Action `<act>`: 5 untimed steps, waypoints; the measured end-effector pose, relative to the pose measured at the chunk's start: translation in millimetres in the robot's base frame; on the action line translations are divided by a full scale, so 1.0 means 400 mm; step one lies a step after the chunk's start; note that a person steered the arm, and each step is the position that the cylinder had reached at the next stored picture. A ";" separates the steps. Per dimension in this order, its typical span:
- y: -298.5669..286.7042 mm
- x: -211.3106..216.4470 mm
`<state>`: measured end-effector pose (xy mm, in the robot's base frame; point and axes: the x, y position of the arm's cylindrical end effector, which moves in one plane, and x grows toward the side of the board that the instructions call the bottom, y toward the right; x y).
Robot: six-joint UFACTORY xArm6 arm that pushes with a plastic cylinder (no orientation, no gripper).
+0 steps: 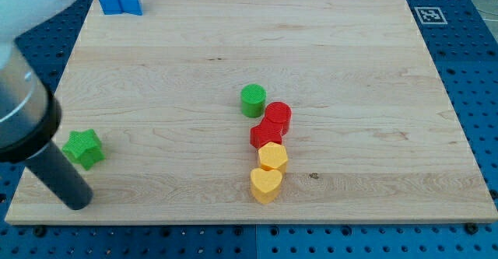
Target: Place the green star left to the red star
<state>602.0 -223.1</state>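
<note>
My tip (78, 202) below green star (83, 148)

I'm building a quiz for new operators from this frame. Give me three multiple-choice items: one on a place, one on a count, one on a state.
1. Where is the green star?
A. by the view's left edge
B. view's top right corner
C. on the yellow heart

2. How many yellow blocks are there?
A. one
B. two
C. four

3. My tip is:
A. pressed on the red star
B. near the green star, below it in the view
C. out of view

Key: 1 A, it sits far left of the red star. 2 B, yellow heart and another yellow block. 3 B, the rod ends just below it; contact unclear.
</note>
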 end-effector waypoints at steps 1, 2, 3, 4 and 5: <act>-0.044 -0.044; -0.044 -0.093; -0.021 -0.119; -0.004 -0.148; 0.007 -0.182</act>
